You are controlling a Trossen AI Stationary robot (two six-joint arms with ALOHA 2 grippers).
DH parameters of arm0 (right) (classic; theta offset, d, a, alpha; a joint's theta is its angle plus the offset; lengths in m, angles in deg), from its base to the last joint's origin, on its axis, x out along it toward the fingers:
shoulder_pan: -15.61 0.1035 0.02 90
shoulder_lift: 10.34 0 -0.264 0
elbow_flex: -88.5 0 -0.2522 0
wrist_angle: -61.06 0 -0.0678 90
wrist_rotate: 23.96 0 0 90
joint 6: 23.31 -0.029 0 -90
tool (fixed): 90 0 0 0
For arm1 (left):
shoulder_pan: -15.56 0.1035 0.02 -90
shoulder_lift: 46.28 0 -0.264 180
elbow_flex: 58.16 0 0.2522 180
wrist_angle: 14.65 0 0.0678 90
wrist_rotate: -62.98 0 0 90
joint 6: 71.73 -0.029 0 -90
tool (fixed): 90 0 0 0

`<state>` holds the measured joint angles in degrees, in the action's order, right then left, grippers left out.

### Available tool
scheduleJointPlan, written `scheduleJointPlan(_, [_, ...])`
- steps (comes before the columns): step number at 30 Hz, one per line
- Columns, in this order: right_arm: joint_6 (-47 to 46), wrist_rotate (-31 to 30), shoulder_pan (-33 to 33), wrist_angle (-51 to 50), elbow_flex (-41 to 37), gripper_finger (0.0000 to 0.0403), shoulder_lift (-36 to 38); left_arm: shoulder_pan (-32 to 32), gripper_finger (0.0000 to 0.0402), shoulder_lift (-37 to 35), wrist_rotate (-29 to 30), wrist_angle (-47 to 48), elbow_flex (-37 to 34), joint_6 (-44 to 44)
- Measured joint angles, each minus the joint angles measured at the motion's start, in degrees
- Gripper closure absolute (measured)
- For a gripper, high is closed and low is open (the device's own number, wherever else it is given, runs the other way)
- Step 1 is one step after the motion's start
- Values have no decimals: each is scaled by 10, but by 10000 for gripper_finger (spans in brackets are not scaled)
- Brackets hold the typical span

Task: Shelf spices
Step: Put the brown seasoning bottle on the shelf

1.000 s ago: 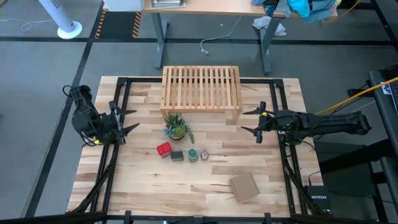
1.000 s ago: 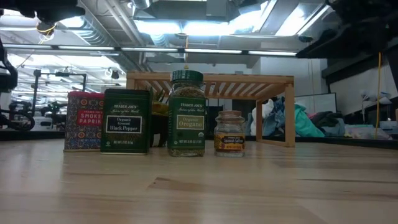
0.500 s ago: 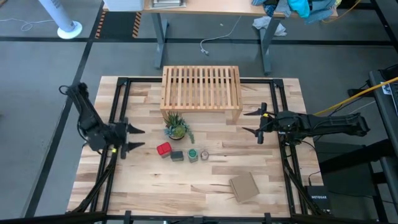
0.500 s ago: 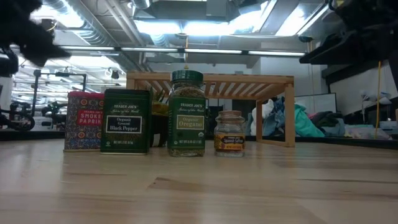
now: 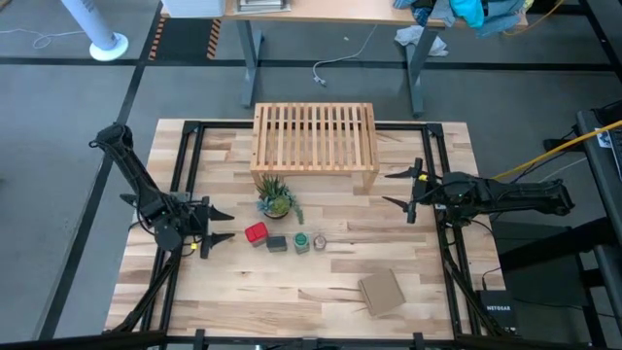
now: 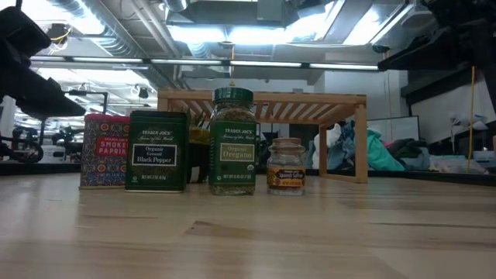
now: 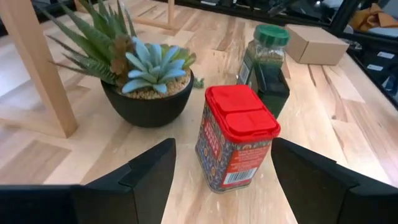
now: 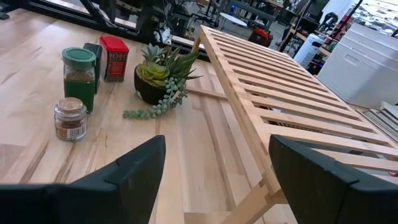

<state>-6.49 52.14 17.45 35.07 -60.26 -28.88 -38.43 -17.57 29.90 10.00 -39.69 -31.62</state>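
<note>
L gripper [image 5: 220, 225], jaws apart & empty, faces red tin [image 5: 256, 232] just ahead; dark tin [image 5: 278, 243], green-capped jar [image 5: 301, 241], tiny jar [image 5: 320, 241] beyond. R gripper [image 5: 397, 189] open beside shelf [image 5: 315, 135].

Free room and obstacles on the worktop [image 5: 233, 282]

Open board is left around the spice row [image 5: 287, 240]; the far side is blocked by the potted plant [image 5: 276, 200] and shelf [image 5: 314, 136], the near right by cardboard [image 5: 381, 292].
</note>
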Motion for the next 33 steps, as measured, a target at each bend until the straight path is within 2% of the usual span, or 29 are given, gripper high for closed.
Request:
scheduleJointPlan(7, [0, 0, 0, 0, 0, 111, 0, 22, 144, 50, -8, -12, -1, 58])
scheduleJointPlan(15, [0, 0, 0, 0, 0, 111, -1, 50, 144, 116, -28, -106, -1, 71])
scheduleJointPlan(22, [0, 0, 0, 0, 0, 111, -1, 49, 144, 121, -28, -118, -1, 147])
scheduleJointPlan(28, [0, 0, 0, 0, 0, 111, -1, 51, 144, 121, -28, -115, -1, 167])
scheduleJointPlan(30, [0, 0, 0, 0, 0, 111, -1, 51, 144, 121, -28, -114, -1, 162])
scheduleJointPlan(33, [0, 0, 0, 0, 0, 111, -1, 51, 152, 121, -27, -114, -1, 105])
